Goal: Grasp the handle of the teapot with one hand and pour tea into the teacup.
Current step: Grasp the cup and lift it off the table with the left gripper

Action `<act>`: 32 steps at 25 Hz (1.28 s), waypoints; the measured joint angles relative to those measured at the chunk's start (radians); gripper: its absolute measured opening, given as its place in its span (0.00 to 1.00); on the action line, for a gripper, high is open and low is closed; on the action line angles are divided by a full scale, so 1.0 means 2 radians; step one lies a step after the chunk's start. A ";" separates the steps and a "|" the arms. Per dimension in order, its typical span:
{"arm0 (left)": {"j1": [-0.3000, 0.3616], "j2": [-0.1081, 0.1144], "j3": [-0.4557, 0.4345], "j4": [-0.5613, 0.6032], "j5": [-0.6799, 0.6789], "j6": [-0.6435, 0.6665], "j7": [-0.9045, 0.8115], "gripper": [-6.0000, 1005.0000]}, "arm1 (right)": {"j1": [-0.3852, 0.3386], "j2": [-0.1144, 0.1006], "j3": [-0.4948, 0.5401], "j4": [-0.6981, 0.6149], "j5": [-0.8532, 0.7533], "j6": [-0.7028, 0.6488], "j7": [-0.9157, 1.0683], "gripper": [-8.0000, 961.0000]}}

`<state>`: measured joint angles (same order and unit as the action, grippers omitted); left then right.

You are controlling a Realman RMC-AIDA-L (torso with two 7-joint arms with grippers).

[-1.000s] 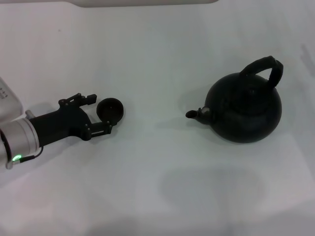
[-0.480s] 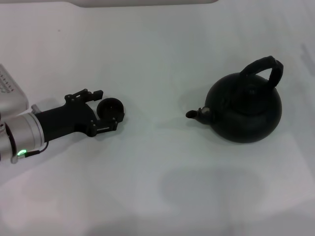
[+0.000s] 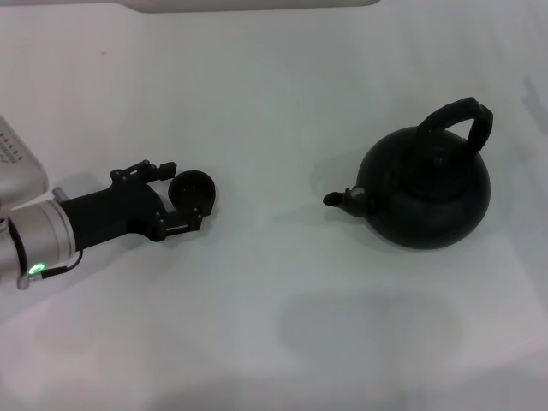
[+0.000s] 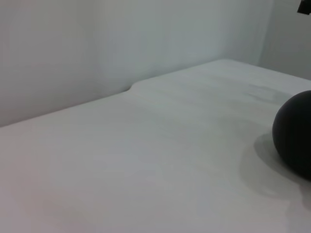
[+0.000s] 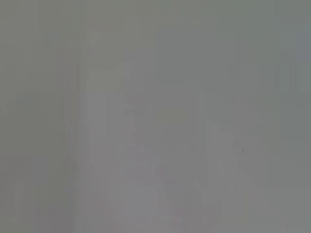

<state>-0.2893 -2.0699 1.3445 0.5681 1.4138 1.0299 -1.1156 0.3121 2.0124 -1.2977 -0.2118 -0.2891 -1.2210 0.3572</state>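
White worktop [image 3: 282,103]: left hand [image 3: 181,196] open around teacup [image 3: 192,190], close gently, steady upright, clear of teapot [image 3: 425,193] spout; right hand unseen.

No readable text, label, brand, number or sign anywhere. Only faint, illegible dark marks on the white arm casing [image 3: 10,158] at the head view's left edge.

Bare table [image 3: 274,282] between teacup [image 3: 192,191] and teapot [image 3: 425,191]; open room above the handle [image 3: 462,120].
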 joint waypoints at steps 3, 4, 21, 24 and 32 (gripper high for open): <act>0.000 0.000 0.000 -0.001 0.001 -0.003 0.000 0.87 | -0.002 0.000 0.000 0.000 0.000 -0.007 0.000 0.85; 0.000 0.000 0.000 -0.001 0.002 -0.005 0.000 0.87 | -0.002 0.000 0.000 0.000 0.000 -0.009 0.000 0.85; -0.030 0.000 0.001 -0.034 0.008 -0.018 -0.006 0.85 | -0.007 0.000 -0.001 0.001 0.000 -0.017 0.001 0.85; -0.031 0.000 0.001 -0.032 0.016 -0.014 -0.006 0.85 | -0.007 0.000 -0.001 0.001 0.000 -0.017 0.001 0.85; -0.026 -0.001 0.024 -0.013 0.022 -0.012 -0.006 0.70 | -0.007 0.000 -0.001 0.001 0.000 -0.014 0.001 0.85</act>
<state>-0.3412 -2.0724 1.3926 0.5421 1.4582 1.0058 -1.1279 0.2974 2.0114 -1.2993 -0.2101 -0.2884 -1.2486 0.3583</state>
